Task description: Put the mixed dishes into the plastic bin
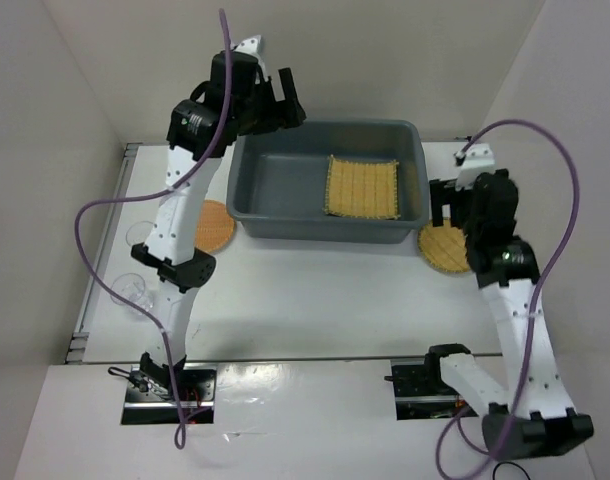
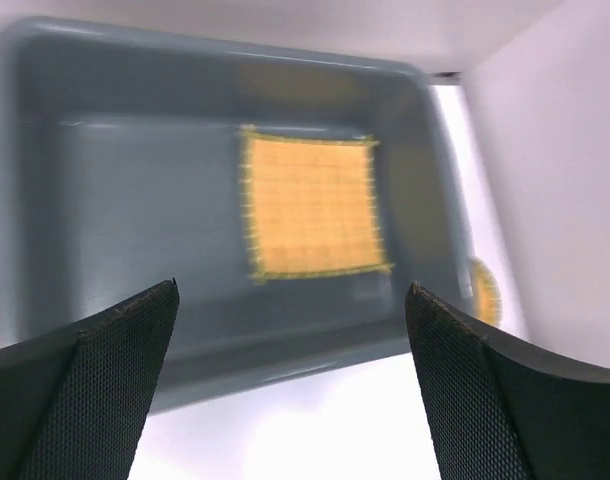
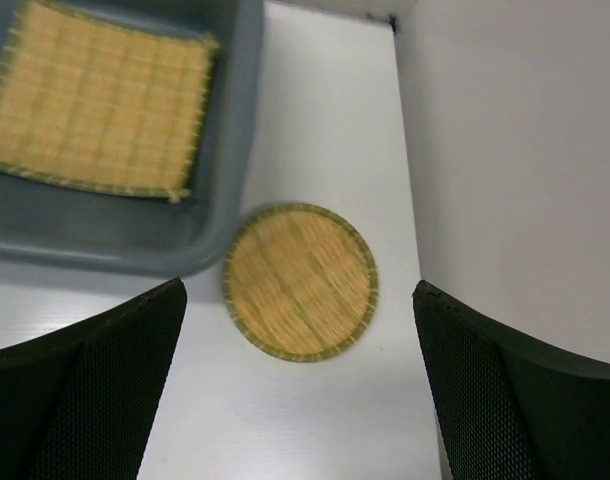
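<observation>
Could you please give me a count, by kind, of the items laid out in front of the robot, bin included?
Square woven mat: 1
Round woven discs: 2
Clear glass cups: 2
Plastic bin: 1
Total: 6

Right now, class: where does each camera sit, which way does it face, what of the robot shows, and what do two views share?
Top external: above and behind the bases, looking down on table and grey-blue bin; left arm and right arm show.
Left wrist: on the left arm, looking down into the bin at the square mat; open left tool shows.
Right wrist: on the right arm, looking down at the round woven disc beside the bin; open right tool shows.
Shared: both wrist views show the mat in the bin.
</observation>
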Robot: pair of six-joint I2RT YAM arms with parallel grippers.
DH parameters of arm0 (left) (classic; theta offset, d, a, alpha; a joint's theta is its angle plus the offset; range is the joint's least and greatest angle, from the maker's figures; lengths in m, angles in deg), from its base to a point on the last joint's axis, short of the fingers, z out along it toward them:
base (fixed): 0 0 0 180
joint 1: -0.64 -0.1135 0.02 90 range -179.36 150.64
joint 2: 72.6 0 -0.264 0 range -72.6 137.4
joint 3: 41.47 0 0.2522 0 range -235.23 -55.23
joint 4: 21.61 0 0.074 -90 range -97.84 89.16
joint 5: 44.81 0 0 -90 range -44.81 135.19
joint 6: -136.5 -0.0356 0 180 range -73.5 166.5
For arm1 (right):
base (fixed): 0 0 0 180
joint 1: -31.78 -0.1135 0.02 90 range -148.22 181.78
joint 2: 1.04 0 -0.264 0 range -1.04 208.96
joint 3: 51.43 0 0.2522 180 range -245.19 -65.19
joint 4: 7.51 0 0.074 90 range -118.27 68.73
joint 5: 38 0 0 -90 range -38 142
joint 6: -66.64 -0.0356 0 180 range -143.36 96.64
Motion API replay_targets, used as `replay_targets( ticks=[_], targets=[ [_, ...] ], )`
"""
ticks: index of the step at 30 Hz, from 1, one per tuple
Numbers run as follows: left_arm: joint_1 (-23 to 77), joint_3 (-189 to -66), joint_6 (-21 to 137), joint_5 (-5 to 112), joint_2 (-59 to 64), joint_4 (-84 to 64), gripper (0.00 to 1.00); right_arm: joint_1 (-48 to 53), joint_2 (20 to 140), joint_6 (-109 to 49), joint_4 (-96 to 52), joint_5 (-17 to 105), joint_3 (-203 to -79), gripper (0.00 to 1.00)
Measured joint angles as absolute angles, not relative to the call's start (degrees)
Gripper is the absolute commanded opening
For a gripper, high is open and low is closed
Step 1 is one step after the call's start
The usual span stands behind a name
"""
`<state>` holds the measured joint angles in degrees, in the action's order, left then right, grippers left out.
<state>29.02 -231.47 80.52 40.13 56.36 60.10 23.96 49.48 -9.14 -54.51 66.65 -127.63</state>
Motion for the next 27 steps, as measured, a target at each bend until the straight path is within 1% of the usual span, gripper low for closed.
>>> replay_targets(
  ticks=[3, 7, 9, 13, 15, 18, 20, 22, 25, 27],
  targets=[
    [30.3, -226.7, 76.7, 35.6, 50.9, 62.6, 1.0, 36.4, 59.3, -8.8, -58.3, 59.7, -135.0, 0.98],
    [33.7, -223.0, 74.4, 31.8, 49.7, 64.6, 1.0, 42.0, 72.9, -6.7, -63.4, 49.6, -138.0, 0.98],
    [36.2, -219.2, 73.6, 27.6, 49.2, 65.1, 1.0, 45.5, 79.9, -5.4, -66.4, 44.1, -138.1, 0.98],
    [41.5, -204.7, 74.3, 18.2, 44.3, 65.2, 1.0, 58.4, 94.8, -2.9, -72.9, 34.2, -141.7, 0.98],
    [43.4, -192.3, 75.4, 15.9, 38.4, 63.6, 1.0, 63.6, 99.6, -2.3, -73.5, 32.0, -142.1, 0.98],
    [43.3, -171.6, 76.2, 15.5, 26.2, 55.4, 1.0, 67.2, 100.9, -2.3, -73.6, 30.9, -140.7, 0.98],
    [42.1, -156.9, 78.0, 16.5, 15.3, 50.0, 1.0, 67.1, 100.3, -2.3, -73.1, 30.2, -140.0, 0.98],
    [40.7, -146.4, 80.1, 17.1, 5.5, 46.6, 1.0, 66.5, 99.9, -2.9, -72.2, 29.4, -139.1, 0.98],
    [39.9, -138.9, 83.2, 17.6, -4.1, 44.1, 1.0, 66.4, 100.2, -3.9, -69.9, 27.7, -137.2, 0.98],
    [39.9, -137.1, 84.5, 18.3, -6.2, 43.4, 1.0, 66.8, 101.1, -4.7, -68.5, 27.0, -136.0, 0.98]
  ],
)
